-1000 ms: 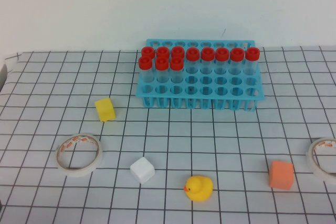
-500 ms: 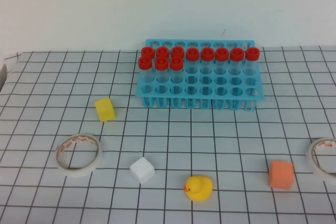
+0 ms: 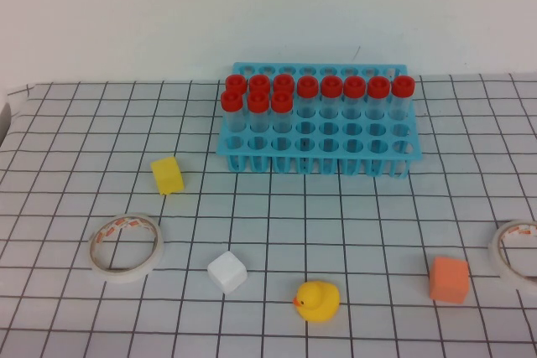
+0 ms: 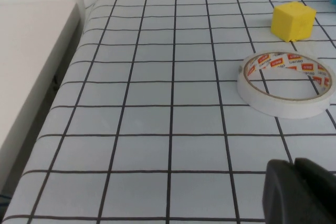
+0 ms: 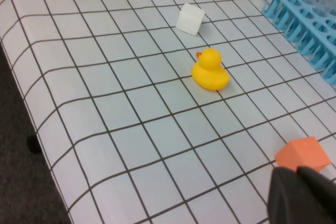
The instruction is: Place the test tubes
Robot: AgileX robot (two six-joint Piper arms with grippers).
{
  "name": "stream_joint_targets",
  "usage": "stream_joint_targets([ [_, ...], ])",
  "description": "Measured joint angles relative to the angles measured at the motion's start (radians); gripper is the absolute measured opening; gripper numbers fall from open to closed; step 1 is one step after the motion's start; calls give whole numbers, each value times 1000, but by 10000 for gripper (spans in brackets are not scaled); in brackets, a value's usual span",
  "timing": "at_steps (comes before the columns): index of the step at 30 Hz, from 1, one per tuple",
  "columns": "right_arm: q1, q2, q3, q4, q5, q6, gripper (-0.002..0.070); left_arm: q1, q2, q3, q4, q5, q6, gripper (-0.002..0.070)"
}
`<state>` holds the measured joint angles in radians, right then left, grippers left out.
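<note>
Well, your test tubes [image 3: 319, 96] stand upright, clear plastic with round red caps, in the blue lattice rack [image 3: 336, 161] at the desk's [image 3: 352, 207] far edge, away from both jaws. Left gripper [image 4: 295, 169] and right gripper [image 5: 298, 174] sit closed and empty by the near corners; the right looks nearer.

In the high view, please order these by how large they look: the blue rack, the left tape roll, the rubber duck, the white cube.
1. blue rack
2. left tape roll
3. rubber duck and white cube: nearly alike, not ranked.
Outside that view, the left gripper is shut near the tape roll, and the right gripper is shut near the orange cube.
</note>
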<state>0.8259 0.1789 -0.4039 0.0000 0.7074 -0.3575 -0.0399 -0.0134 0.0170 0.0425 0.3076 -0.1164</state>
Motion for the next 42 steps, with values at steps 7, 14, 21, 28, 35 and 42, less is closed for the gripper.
stream_joint_targets([
  [7, 0, 0, 0, 0, 0, 0, -1, 0, 0, 0, -31, 0, 36, 0],
  [14, 0, 0, 0, 0, 0, 0, -1, 0, 0, 0, -63, 0, 93, 0],
  [21, 0, 0, 0, 0, 0, 0, -1, 0, 0, 0, -98, 2, 105, 0],
  [28, 0, 0, 0, 0, 0, 0, -1, 0, 0, 0, -118, 2, 156, 0],
  [35, 0, 0, 0, 0, 0, 0, -1, 0, 0, 0, -121, 3, 161, 0],
  [42, 0, 0, 0, 0, 0, 0, -1, 0, 0, 0, -122, 3, 162, 0],
])
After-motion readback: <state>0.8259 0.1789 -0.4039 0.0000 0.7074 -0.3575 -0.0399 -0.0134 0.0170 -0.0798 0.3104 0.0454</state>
